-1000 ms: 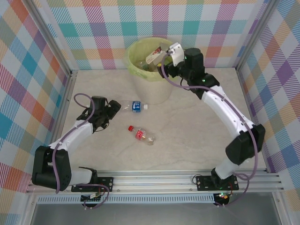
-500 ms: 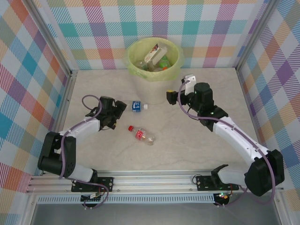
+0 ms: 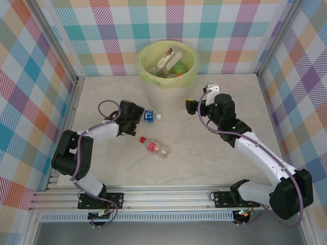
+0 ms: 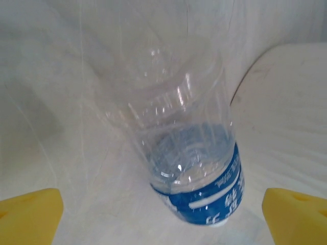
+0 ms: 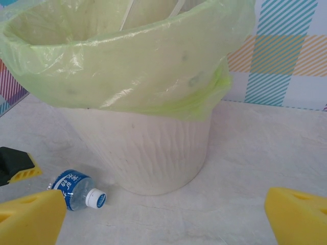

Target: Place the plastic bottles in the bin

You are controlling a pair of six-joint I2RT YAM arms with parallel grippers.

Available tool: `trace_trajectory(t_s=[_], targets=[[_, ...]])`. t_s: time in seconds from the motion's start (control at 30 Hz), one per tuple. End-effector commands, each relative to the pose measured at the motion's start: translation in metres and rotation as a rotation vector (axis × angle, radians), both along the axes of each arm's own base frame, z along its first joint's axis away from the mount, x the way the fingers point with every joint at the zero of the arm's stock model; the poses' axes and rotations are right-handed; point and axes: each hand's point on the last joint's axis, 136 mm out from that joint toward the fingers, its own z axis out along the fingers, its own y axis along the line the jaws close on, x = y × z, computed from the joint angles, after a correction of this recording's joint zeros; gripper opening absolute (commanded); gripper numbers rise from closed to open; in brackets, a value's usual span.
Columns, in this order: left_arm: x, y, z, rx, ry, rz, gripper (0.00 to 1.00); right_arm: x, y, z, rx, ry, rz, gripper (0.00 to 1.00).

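A clear plastic bottle with a blue label (image 3: 149,116) lies on the table left of the bin's foot. My left gripper (image 3: 138,120) is open around its clear base end. In the left wrist view the bottle (image 4: 199,194) lies between the yellow fingertips (image 4: 30,217), untouched by either; gripper (image 4: 163,219). A second bottle with a red label and red cap (image 3: 155,147) lies nearer the arms. The cream bin (image 3: 164,94) with its yellow-green liner (image 5: 127,61) holds several bottles. My right gripper (image 3: 191,105) hangs open and empty to the right of the bin, facing it (image 5: 163,219).
The right wrist view shows the blue-label bottle's white cap (image 5: 95,198) beside the bin wall (image 5: 153,148). A white-and-brown carton (image 3: 168,57) stands in the bin. Checked walls and metal rails (image 3: 69,117) close off the table on three sides.
My right arm drew back from over the bin and came down to its right. My left gripper slid right along the table until the blue-label bottle sat between its fingers.
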Motion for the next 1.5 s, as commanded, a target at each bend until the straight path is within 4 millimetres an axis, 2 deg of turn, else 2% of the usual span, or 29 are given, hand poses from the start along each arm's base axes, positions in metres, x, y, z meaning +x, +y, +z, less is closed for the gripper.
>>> trace_trajectory(t_s=[0.0, 0.2, 0.47, 0.6, 0.8, 0.93, 1.07, 1.27, 1.47], targets=[[0.01, 0.017, -0.003, 0.069, 0.01, 0.109, 1.0, -0.002, -0.002, 0.015, 0.025, -0.031, -0.013, 1.0], [0.028, 0.01, -0.019, 0.086, 0.067, 0.097, 1.0, -0.004, -0.002, 0.014, 0.035, -0.023, -0.012, 1.0], [0.048, 0.019, -0.034, 0.177, 0.078, 0.125, 0.99, -0.007, -0.001, 0.004, 0.054, 0.018, -0.007, 1.0], [0.054, 0.015, -0.045, 0.186, 0.077, 0.062, 0.88, -0.008, -0.003, 0.003, 0.046, 0.02, -0.016, 1.0], [0.049, 0.025, -0.056, 0.253, 0.081, 0.05, 0.68, -0.006, -0.003, 0.003, 0.048, 0.018, -0.02, 1.0], [0.049, 0.031, -0.052, 0.273, 0.044, 0.031, 0.55, -0.005, -0.002, 0.001, 0.05, 0.027, -0.017, 1.0], [0.055, 0.028, -0.044, 0.263, -0.025, -0.04, 0.49, -0.003, -0.001, 0.0, 0.058, 0.031, -0.019, 1.0], [0.057, 0.028, -0.028, 0.281, -0.066, -0.104, 0.46, -0.003, 0.0, 0.001, 0.061, 0.03, -0.019, 1.0], [0.058, 0.022, 0.003, 0.314, -0.142, -0.208, 0.45, -0.003, -0.001, 0.002, 0.057, 0.026, -0.02, 1.0]])
